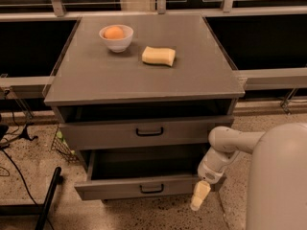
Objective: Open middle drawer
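The middle drawer [110, 189] is the lower of the two grey fronts I see. It has a small black bar handle [151, 189] and stands pulled well out, with its dark box open behind the front. My gripper [200, 196], cream-tipped on a white arm, hangs at the drawer's right front corner, pointing down toward the floor. It is right of the handle and not on it. The drawer above [105, 134] stands slightly out, with a dark gap over it. No third drawer shows.
A white bowl with an orange [115, 36] and a yellow sponge [159, 56] sit on the cabinet top [144, 83]. My white body [278, 181] fills the lower right. A black stand and cables [45, 200] lie on the speckled floor at left.
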Motion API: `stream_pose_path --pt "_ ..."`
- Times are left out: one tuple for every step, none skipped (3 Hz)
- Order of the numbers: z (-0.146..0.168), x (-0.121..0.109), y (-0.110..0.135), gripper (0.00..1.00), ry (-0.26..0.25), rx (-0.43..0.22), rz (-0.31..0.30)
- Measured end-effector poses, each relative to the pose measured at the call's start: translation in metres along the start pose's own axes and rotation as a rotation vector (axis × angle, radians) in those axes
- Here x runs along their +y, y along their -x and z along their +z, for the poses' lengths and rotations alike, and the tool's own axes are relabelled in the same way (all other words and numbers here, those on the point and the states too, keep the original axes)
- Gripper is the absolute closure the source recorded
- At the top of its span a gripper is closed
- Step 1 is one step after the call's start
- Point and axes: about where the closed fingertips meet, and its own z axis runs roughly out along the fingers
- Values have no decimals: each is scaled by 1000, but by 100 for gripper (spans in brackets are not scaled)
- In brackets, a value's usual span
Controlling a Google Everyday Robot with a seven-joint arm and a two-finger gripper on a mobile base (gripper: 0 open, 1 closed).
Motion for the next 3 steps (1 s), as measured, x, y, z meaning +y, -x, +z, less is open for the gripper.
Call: stream_pose_path --pt "1 10 -4 0 102 22 6" --pt "1 10 -5 0 97 14 -2" --pt "0 14 -5 0 77 -15 -33"
